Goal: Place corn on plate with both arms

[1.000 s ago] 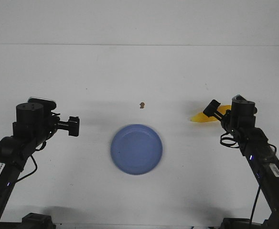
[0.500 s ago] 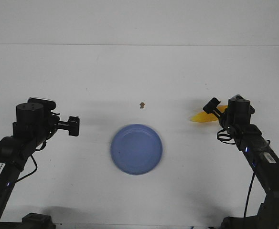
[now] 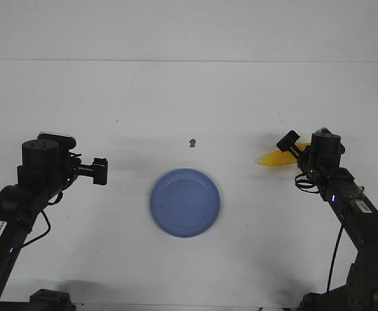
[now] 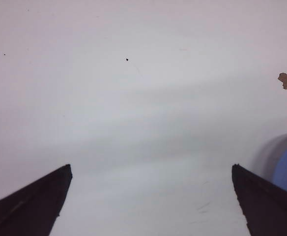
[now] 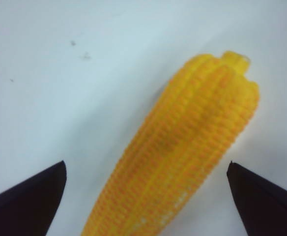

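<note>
L arm's fingers (image 3: 100, 171) spread, empty, well left of plate (image 3: 185, 202) mid-bench. Corn (image 3: 274, 159) lies on bench right of plate, long axis roughly L-R, tip toward plate. R arm's fingers (image 3: 288, 144) nearer: spread, straddling the cob, not gripping.

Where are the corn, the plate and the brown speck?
corn (image 5: 183, 147): right wrist view, middle of the cob.
plate (image 3: 185, 203): front view, centre of its bare blue surface.
brown speck (image 3: 192, 142): front view, on the speck itself, beyond the plate.
</note>
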